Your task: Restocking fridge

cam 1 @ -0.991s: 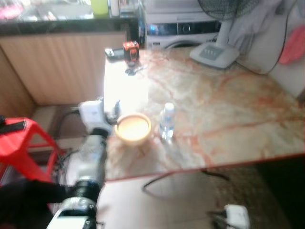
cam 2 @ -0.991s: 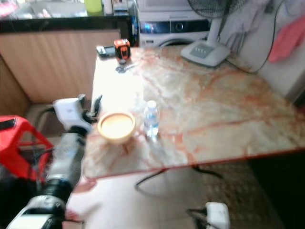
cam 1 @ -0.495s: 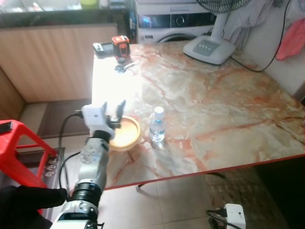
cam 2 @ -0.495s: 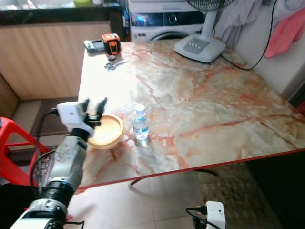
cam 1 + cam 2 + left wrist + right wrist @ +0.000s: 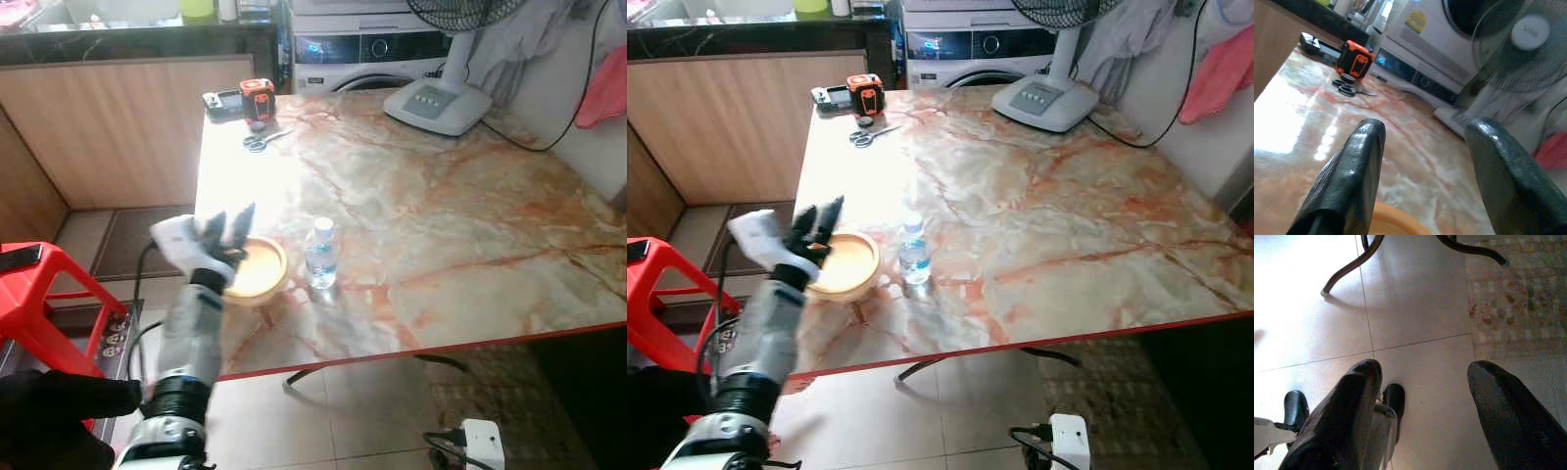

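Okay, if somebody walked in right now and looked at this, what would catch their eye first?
Probably the left gripper, fingers open, raised over the near left corner of the big marble-patterned table, right at the yellow bowl. A small water bottle stands upright just beside that bowl. After that, the white fan base at the far edge and the bright red stool on the floor to the left.

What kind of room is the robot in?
Probably a home kitchen or laundry corner: a washing machine stands beside a dark counter, and a marble-look table holds a bowl and a water bottle.
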`<state>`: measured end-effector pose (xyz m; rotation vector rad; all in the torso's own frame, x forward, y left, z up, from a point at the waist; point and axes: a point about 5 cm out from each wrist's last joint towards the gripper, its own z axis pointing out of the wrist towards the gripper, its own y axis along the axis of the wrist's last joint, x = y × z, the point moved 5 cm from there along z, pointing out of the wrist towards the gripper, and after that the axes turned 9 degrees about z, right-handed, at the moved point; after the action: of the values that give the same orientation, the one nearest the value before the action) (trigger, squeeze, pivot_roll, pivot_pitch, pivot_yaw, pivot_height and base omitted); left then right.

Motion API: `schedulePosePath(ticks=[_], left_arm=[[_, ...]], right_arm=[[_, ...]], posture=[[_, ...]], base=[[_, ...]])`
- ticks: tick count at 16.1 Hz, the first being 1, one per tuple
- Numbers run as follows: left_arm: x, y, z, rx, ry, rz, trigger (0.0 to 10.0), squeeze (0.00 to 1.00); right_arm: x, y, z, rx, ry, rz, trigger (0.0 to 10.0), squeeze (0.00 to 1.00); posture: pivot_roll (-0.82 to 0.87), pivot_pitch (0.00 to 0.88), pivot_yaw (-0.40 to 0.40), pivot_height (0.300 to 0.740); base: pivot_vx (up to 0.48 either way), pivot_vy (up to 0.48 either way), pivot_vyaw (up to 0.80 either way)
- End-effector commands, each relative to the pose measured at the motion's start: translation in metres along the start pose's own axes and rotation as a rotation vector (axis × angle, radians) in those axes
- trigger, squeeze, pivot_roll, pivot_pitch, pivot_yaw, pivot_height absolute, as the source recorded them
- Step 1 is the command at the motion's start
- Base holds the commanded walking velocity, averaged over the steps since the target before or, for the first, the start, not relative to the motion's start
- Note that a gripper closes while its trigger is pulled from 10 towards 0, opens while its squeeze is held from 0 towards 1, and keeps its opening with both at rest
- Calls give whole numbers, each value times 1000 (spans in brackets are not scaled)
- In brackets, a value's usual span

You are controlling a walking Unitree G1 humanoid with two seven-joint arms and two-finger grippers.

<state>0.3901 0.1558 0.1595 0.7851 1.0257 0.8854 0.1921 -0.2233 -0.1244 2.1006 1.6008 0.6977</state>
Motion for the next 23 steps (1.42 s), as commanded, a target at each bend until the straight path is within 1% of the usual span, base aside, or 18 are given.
schedulePosePath(ticks=[1,2,3,5,6,7,8,10,11,13,15,16,17,18,19,20,22,23], left_arm=[[16,2,-11,3,-3,-118,10000,0],[21,2,-13,4,3,-139,10000,0],[25,1,-20,28,-28,-156,10000,0],[30,1,-25,67,-49,-96,10000,0],[37,6,-25,49,-19,-84,10000,0],[47,9,-26,37,29,-69,10000,0],[60,12,-29,31,82,-78,10000,0],[66,15,-31,27,98,-103,10000,0],[65,13,-31,38,92,-105,10000,0],[64,4,-32,66,90,-136,10000,0],[66,-4,-32,97,110,-121,10000,0],[66,-5,-32,103,111,-120,10000,302],[72,-7,-31,116,145,-103,10000,953],[73,-7,-31,119,154,-100,10000,941],[73,-8,-30,120,151,-103,10000,776],[72,-9,-29,126,144,-110,10000,0],[71,-15,-29,154,138,-116,10000,0],[69,-20,-29,174,130,-119,10000,145]], right_arm=[[-1,-4,-1,12,-6,10,10000,0],[-1,-4,-1,12,-6,10,10000,0],[-1,-4,-1,13,-5,9,10000,0],[-1,-4,-1,14,-6,8,10000,0],[-2,-4,-1,14,-7,9,10000,0],[-2,-4,-1,14,-7,9,10000,0],[-2,-4,-1,15,-7,9,10000,0],[-2,-4,-1,15,-8,6,10000,0],[-2,-4,-1,15,-8,5,10000,0],[-2,-4,-1,14,-7,5,10000,0],[-2,-3,-1,15,-6,4,10000,0],[-2,-3,-1,15,-7,4,10000,0],[-2,-4,-1,15,-8,3,10000,0],[-2,-4,-1,15,-9,2,10000,0],[-3,-4,-1,15,-9,2,10000,0],[-3,-3,-1,15,-9,1,10000,0],[-2,-3,-1,15,-8,1,10000,0],[-2,-3,-1,15,-7,0,10000,0]], posture=[[60,54,-16,740],[60,54,-16,740],[62,57,-16,740],[62,58,-14,740],[62,58,-14,740],[62,57,-14,740],[62,58,-16,740],[65,60,-17,740],[66,61,-17,740],[63,62,-20,740],[61,62,-21,740],[61,62,-21,740],[59,63,-22,740],[60,62,-23,740],[61,62,-25,740],[61,62,-25,740],[60,61,-26,740],[59,62,-27,740]], base=[[0,0,0],[0,0,0],[0,0,0],[0,0,0],[0,0,0],[0,0,0],[0,0,0],[0,0,0],[0,0,0],[0,0,0],[0,0,0],[0,0,0],[0,0,0],[0,0,0],[0,0,0],[0,0,0],[0,0,0],[0,0,0]])
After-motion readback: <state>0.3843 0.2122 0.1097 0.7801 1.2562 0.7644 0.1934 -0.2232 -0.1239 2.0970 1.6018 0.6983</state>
